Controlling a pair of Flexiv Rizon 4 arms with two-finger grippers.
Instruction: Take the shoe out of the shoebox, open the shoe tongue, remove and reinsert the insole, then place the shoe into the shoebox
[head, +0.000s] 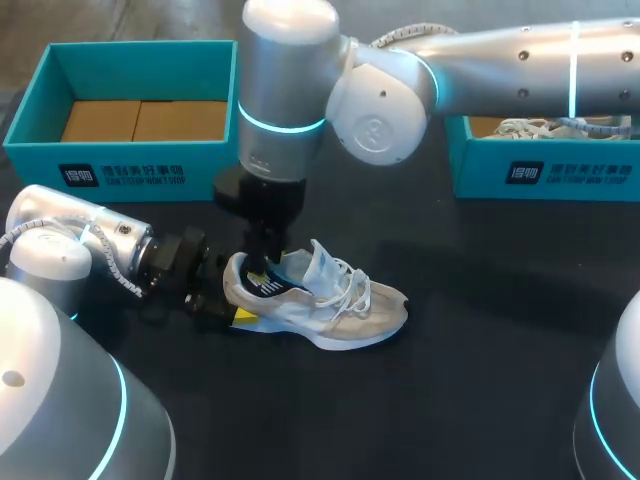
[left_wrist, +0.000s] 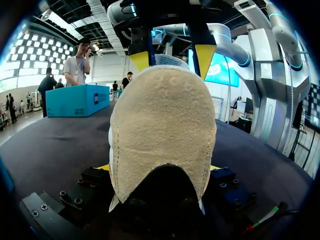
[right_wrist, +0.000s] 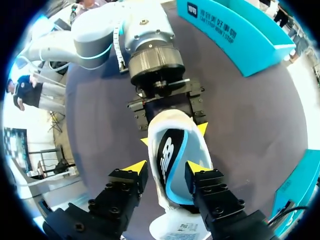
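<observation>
A beige and white shoe (head: 340, 310) lies on the dark table, toe to the right. My left gripper (head: 240, 297) comes in low from the left and is shut on its heel (left_wrist: 162, 135), one yellow tip at each side. My right gripper (head: 263, 268) points straight down into the shoe's mouth. In the right wrist view its fingertips (right_wrist: 135, 166) stand apart: one is outside the collar, the other over the black and blue insole (right_wrist: 167, 155), whose heel end lies between them. The tongue stands up, with the laces loose.
An open teal shoebox (head: 130, 160) with a cardboard bottom stands at the back left. A second teal box (head: 540, 170) at the back right holds another shoe (head: 550, 128). Dark table stretches in front of and to the right of the shoe.
</observation>
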